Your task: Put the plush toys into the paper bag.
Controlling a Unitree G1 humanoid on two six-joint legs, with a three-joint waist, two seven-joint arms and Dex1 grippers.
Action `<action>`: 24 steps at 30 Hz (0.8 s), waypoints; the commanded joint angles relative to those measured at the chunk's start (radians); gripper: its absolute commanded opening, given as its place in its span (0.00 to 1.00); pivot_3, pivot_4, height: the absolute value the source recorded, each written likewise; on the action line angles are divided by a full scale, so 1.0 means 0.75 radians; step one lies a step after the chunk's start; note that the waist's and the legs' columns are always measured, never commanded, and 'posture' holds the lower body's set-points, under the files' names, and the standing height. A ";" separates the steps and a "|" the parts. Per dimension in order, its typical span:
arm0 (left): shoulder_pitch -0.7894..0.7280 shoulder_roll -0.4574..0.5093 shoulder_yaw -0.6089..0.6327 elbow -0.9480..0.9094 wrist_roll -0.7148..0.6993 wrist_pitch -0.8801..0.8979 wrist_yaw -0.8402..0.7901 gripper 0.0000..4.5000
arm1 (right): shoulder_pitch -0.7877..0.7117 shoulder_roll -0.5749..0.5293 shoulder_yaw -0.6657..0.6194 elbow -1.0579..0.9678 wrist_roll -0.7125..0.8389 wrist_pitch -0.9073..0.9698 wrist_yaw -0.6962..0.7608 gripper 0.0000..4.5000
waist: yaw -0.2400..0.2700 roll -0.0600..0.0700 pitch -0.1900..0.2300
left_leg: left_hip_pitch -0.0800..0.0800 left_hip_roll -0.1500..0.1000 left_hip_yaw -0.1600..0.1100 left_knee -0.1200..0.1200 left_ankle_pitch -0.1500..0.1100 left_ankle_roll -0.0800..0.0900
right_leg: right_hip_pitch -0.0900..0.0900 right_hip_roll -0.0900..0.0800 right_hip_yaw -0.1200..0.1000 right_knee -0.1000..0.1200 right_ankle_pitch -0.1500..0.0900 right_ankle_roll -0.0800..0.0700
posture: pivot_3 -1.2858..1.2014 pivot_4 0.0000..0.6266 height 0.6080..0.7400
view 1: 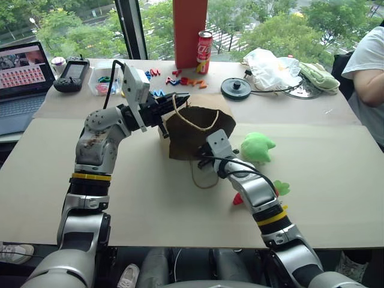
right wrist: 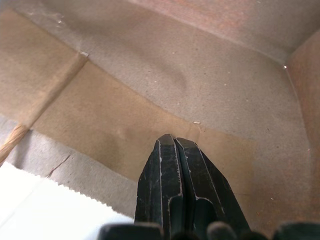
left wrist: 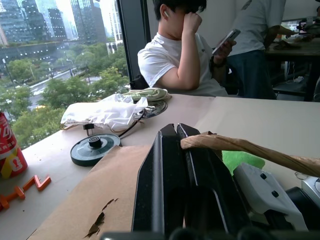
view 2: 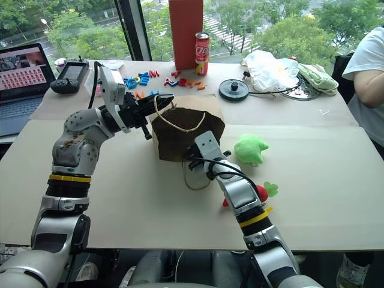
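Observation:
The brown paper bag (view 1: 195, 135) lies on its side mid-table, its mouth turned toward me. My left gripper (left wrist: 175, 131) is shut on one tan loop handle (left wrist: 240, 146) and holds it above the bag. My right gripper (right wrist: 170, 140) is shut with nothing in it, its tips inside the bag's mouth over the brown paper floor. The bright green plush toy (view 1: 257, 147) sits just right of the bag. The red pepper plush toy (view 2: 261, 193) with its green stem (view 1: 281, 188) lies nearer to me, partly hidden behind my right forearm. The bag's other handle (view 1: 201, 179) rests on the table.
At the back stand a cola can (view 1: 204, 52), a red-orange pillar (view 1: 190, 33), plastic letters (view 1: 186, 80), a black disc (view 1: 236, 88), a white plastic bag (view 1: 270, 67) and a pale green cloth (view 1: 319, 77). A laptop (view 1: 21, 78) sits far left, and a person (view 1: 372, 72) far right.

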 commanded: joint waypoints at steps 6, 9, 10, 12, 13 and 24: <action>0.007 0.008 0.014 -0.054 0.002 -0.026 0.005 0.00 | 0.025 0.011 -0.018 -0.084 0.001 0.094 0.064 0.01 | 0.000 0.000 -0.001 | 0.001 0.000 0.000 0.000 0.000 0.000 | 0.001 0.000 0.000 0.000 0.000 0.000 | 0.52 0.24 0.99; 0.028 0.008 0.013 -0.028 0.015 -0.041 0.007 0.00 | 0.020 0.028 -0.155 -0.330 0.139 0.197 0.113 0.01 | 0.001 0.000 0.000 | 0.001 0.000 0.000 0.000 0.000 0.000 | 0.000 0.000 0.000 0.000 0.000 0.000 | 0.52 0.24 0.99; 0.032 0.007 0.015 -0.022 0.016 -0.042 0.010 0.00 | 0.023 0.022 -0.174 -0.388 0.163 0.236 0.128 0.01 | 0.001 0.000 0.000 | 0.000 0.000 -0.001 0.000 0.000 0.000 | -0.001 0.000 0.000 0.000 0.000 0.000 | 0.52 0.24 0.99; 0.040 0.006 0.014 -0.004 0.025 -0.055 0.010 0.00 | 0.038 0.016 -0.218 -0.500 0.227 0.321 0.154 0.01 | 0.004 0.000 0.000 | -0.003 0.000 -0.001 0.000 0.000 -0.001 | -0.002 0.000 0.000 0.001 0.000 0.000 | 0.52 0.24 0.99; 0.044 0.005 0.013 0.008 0.031 -0.064 0.008 0.00 | 0.043 0.015 -0.243 -0.550 0.257 0.366 0.160 0.01 | 0.006 0.000 0.000 | -0.003 0.000 -0.002 0.000 0.000 -0.001 | -0.002 0.000 -0.001 0.001 0.000 0.000 | 0.52 0.24 0.99; 0.063 -0.002 0.013 0.059 0.056 -0.108 0.001 0.00 | 0.059 -0.092 -0.567 -0.835 0.420 0.683 0.119 0.13 | 0.008 0.000 0.000 | -0.002 -0.001 -0.002 0.000 0.000 0.000 | -0.001 0.000 -0.001 -0.002 0.000 0.000 | 0.52 0.24 0.99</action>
